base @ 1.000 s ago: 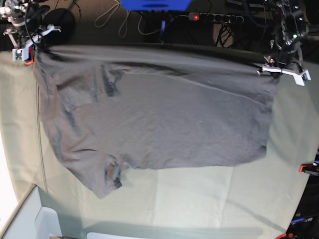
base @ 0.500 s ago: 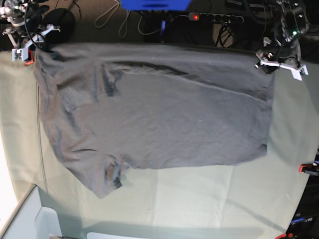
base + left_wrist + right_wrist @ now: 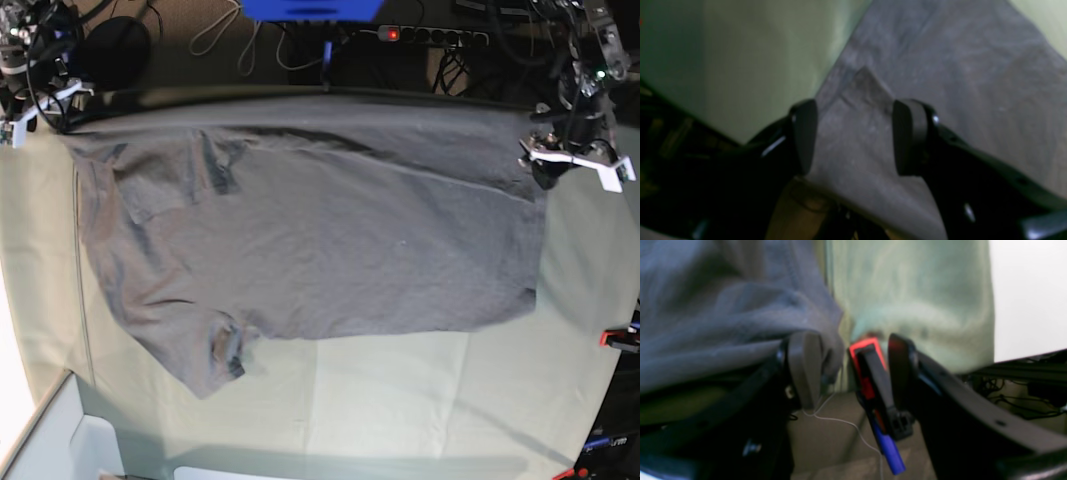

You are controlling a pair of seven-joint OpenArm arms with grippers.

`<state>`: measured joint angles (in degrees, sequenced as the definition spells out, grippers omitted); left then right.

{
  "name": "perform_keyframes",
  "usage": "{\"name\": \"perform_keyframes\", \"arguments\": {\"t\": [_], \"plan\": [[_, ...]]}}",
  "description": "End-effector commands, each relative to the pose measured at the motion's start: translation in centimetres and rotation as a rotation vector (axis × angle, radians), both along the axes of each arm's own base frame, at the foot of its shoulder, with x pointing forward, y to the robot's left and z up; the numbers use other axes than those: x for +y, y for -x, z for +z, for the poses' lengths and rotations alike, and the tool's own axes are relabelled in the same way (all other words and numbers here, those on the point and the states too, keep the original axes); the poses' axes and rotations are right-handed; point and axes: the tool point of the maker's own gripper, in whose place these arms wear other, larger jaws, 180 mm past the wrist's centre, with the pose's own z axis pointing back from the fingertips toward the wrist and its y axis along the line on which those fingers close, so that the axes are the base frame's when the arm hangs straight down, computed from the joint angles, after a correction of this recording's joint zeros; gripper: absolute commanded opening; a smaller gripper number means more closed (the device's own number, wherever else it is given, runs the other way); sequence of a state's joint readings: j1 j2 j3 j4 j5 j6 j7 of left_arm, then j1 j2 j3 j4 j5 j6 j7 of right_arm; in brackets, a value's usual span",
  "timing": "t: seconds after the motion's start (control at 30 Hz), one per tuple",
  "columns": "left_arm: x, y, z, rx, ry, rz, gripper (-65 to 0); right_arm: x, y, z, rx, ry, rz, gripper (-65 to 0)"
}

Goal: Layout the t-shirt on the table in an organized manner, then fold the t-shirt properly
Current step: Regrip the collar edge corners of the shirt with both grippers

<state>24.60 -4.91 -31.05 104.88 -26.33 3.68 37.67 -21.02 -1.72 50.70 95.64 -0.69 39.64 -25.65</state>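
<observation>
Soft, even light falls across the pale green tabletop (image 3: 400, 410) in the base view, leaving the background beyond its far edge in deep shadow. A faint darker band of shade crosses the cloth at lower right. In the left wrist view, dark gripper (image 3: 853, 140) parts blur in the foreground and the upper-left cloth dims toward its edge. The right wrist view shows a blank, glaring white area at upper right, with soft, smeared detail on the grey fabric (image 3: 723, 313).

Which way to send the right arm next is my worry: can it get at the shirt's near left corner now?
Probably yes: its fingers stand open right beside the shirt, and nothing seems to block them.
</observation>
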Motion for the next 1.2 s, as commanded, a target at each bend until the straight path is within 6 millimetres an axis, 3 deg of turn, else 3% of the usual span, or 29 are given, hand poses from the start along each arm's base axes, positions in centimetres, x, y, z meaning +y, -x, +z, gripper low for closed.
{"name": "perform_keyframes", "arguments": {"t": [0.0, 0.1, 0.33, 0.43, 0.8, 0.93, 1.17], "plan": [[0.4, -0.5, 1.1, -0.035, -0.023, -0.001, -30.3, -0.9, -0.2, 0.8, -0.017, 0.025, 0.006, -32.3], [0.5, -1.7, 1.5, -0.062, -0.019, 0.002, -30.3, -1.3, -0.1, 0.4, -0.007, 0.021, 0.004, -32.4], [0.9, -3.3, -0.9, -0.035, 0.027, 0.034, -30.3, -3.4, -0.9, 1.8, -0.063, 0.045, -0.063, -32.4], [1.3, -4.3, -2.2, -0.021, 0.052, 0.052, -30.3, -3.2, -1.8, 2.0, -0.083, 0.042, -0.059, -32.3], [2.2, -6.1, -6.5, 0.065, 0.126, 0.096, -30.5, 5.2, -8.5, 1.0, -0.109, -0.043, 0.226, -32.2], [1.9, -5.8, -7.4, 0.088, 0.138, 0.096, -30.6, 6.5, -9.7, 0.7, -0.117, -0.067, 0.255, -32.2], [1.8, -5.8, -7.7, 0.093, 0.145, 0.099, -30.8, 6.6, -10.4, -2.8, -0.012, -0.066, 0.263, -32.3]]}}
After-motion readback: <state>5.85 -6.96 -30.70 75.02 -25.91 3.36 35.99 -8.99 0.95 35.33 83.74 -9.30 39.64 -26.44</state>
